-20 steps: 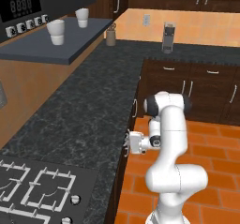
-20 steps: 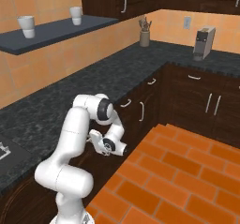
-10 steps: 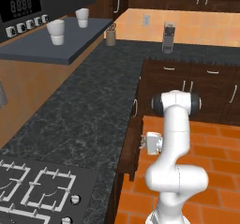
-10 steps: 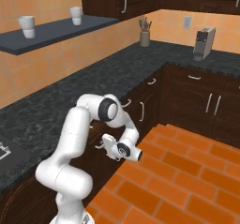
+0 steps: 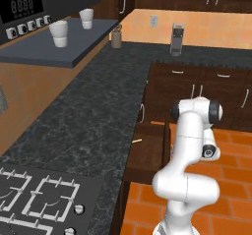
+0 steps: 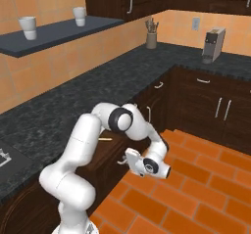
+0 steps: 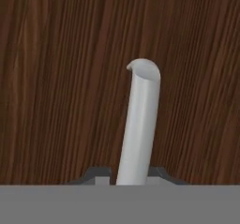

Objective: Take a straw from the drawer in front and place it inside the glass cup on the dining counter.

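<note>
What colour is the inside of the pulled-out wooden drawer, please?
The wide dark-brown wooden drawer has a lighter, reddish-brown inside, clearest in the left base view.

Arm folded low with the elbow up high and the wrist dropped to drawer level, tool (image 7: pixel 131 176) turned sideways, fingertips (image 7: pixel 96 175) clamped tight on either side of a silver bar.

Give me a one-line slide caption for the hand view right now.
Gripper fingertips flank the silver bar handle against the dark wood front of the drawer.
</note>
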